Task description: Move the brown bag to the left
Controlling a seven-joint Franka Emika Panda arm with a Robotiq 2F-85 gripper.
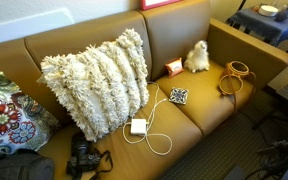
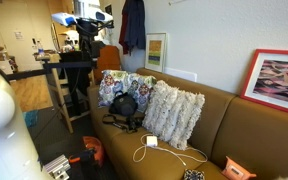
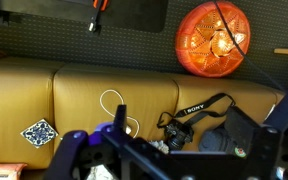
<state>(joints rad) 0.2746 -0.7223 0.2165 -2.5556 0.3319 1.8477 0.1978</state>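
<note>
Exterior view across the bench (image 1: 209, 108): the brown bag (image 1: 236, 78) is sitting at the end of the seat toward the right of the picture, its ring handles standing up and its body close to the armrest. Just beside it, toward the backrest, a white plush toy (image 1: 197, 57) is sitting upright, and a small orange-red box (image 1: 173, 68) is leaning next to the toy. A patterned square coaster (image 1: 178, 96) is lying flat on the cushion a little further along. Past that, a white charger (image 1: 139, 126) is resting mid-seat, with its cable (image 1: 160, 140) looping over the cushion. A big shaggy cream pillow (image 1: 96, 82) is propped against the backrest and taking up the middle of the seat. A flowered pillow (image 1: 6, 115) and a black camera (image 1: 84, 158) are crowding the other end. So the toy, box, coaster, cable and pillow are all lying along the seat leftward of the bag.

In an exterior view the arm (image 2: 87, 40) is standing well apart from the bench, off its pillow end. The claw (image 3: 169, 160) is showing in the wrist view only as dark blurred shapes, and I cannot tell how far it is parted; nothing is visibly in it.
</note>
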